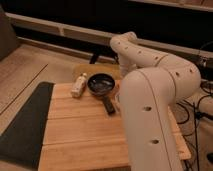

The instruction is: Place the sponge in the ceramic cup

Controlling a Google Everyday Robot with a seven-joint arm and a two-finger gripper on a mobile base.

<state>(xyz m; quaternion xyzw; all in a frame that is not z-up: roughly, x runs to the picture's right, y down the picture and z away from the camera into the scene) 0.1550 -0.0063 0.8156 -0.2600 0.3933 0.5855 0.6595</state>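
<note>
My white arm [150,95] fills the right half of the camera view. It bends down from its elbow [125,45] toward the table just right of the black frying pan [101,84]. The gripper sits behind the thick arm link, right of the pan, and is hidden. Neither the sponge nor the ceramic cup shows; both are hidden or out of view.
The pan's handle [108,106] points toward the front of the wooden table [75,135]. A pale cream bottle [79,85] lies left of the pan. A dark mat [22,125] lies along the table's left side. Cables hang at the far right.
</note>
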